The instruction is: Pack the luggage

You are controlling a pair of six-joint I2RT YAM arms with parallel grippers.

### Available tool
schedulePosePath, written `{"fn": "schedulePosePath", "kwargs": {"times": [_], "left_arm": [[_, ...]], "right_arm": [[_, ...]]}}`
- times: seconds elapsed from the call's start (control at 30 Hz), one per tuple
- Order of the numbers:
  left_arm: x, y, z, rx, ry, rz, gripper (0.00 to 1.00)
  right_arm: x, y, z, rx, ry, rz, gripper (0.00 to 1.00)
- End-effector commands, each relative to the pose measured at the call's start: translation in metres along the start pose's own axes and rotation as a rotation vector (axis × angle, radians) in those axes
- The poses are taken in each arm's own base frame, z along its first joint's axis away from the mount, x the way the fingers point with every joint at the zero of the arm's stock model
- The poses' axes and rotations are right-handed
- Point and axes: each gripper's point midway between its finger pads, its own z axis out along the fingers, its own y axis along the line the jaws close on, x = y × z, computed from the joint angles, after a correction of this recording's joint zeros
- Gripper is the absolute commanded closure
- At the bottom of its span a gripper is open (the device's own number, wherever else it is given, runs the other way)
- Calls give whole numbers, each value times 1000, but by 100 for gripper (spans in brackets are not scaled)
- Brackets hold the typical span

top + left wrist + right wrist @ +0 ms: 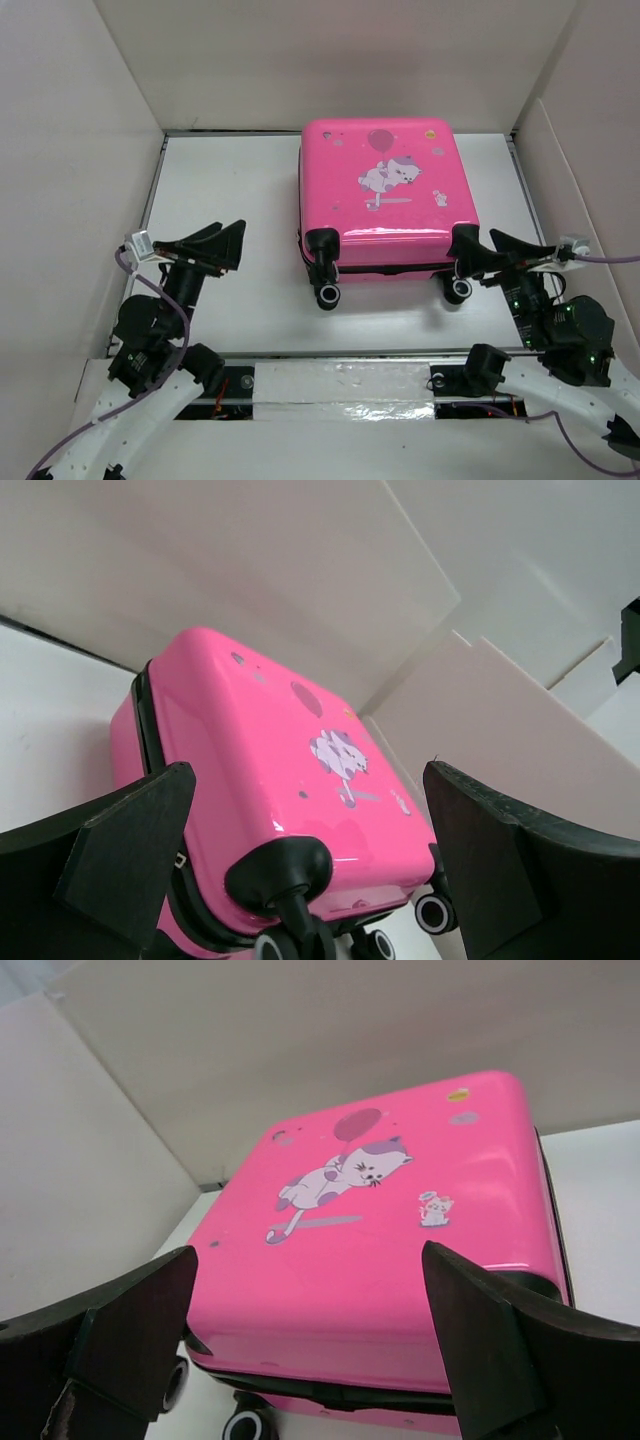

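Nearest the camera, the left pincer (238, 245) hangs over the bare table (230, 180). It is open wide and holds nothing. It points toward the luggage (380, 190) from the left and stands apart from it, level with the case's near left corner. In its own view the left pincer (308, 780) frames the case (260, 770) between its two dark fingers (130, 850), which overlap the edges of the pink shell.

The right pincer (478, 240) sits at the case's near right corner, just over the right wheel (459, 290). It too is spread wide with nothing in its grasp. From above, one finger overlaps the black wheel housing; whether it touches cannot be told. In its wrist view the right pincer (310, 1255) looks across the top of the shell (380, 1250), whose near edge and black zipper seam lie low between the fingers (500, 1350).

The luggage lies flat and closed on the table, right of centre. Its wheels face the arms, the left wheel (330, 295) jutting toward the near edge. The printed side is up, showing a white cat (388, 175) under a balloon (380, 140). The far end of the case lies close to the back wall (340, 60).
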Motion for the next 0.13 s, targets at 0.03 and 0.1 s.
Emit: {"fn": "schedulePosePath", "kwargs": {"times": [0.03,0.1], "left_arm": [[-12,-14,-1,45,-16,29,1],[-5,-10,3,28,7,31,1]], "right_arm": [[14,-7,7,70,36,-40,0],[18,0,12,63,57,-61,0]]}}
